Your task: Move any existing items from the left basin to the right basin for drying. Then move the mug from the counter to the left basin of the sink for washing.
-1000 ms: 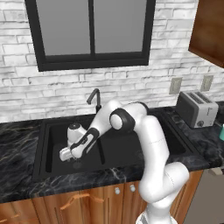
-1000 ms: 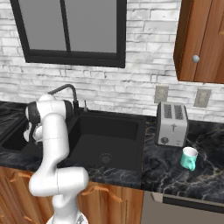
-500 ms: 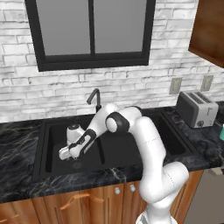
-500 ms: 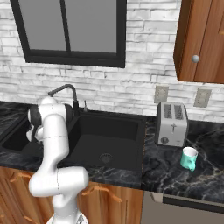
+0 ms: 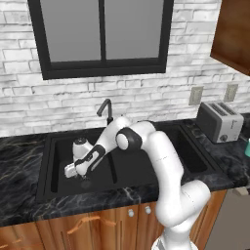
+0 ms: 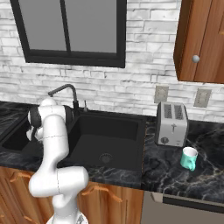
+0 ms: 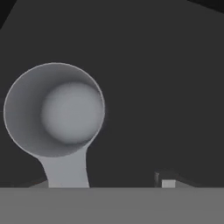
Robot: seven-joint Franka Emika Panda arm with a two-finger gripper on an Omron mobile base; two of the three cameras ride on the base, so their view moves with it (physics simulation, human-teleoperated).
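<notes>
The silver-grey utensil [image 7: 54,109] lies on the floor of the left basin [image 5: 61,151], seen close in the hand view. Its round head sits up and left there, and its short handle [image 7: 65,170] runs down towards my fingers. My gripper [image 7: 103,183] is open and hovers low over the utensil. The handle lies between the fingertips [image 7: 168,183], closer to the left one. In the left base view the gripper [image 5: 72,172] is down in the left basin, beside the drain [image 5: 86,184]. The teal mug [image 6: 189,158] stands on the counter [image 6: 205,175], far right of the sink.
The wider right basin [image 5: 156,161] lies past the divider, with its own drain [image 6: 105,158]. A black faucet [image 5: 105,108] rises behind the sink. A silver toaster [image 6: 172,124] stands on the counter behind the mug. Wooden cabinets hang at the upper right.
The hand has edged slightly left and settled low in the left basin, and the elbow has swung left with it. The mug has not moved.
</notes>
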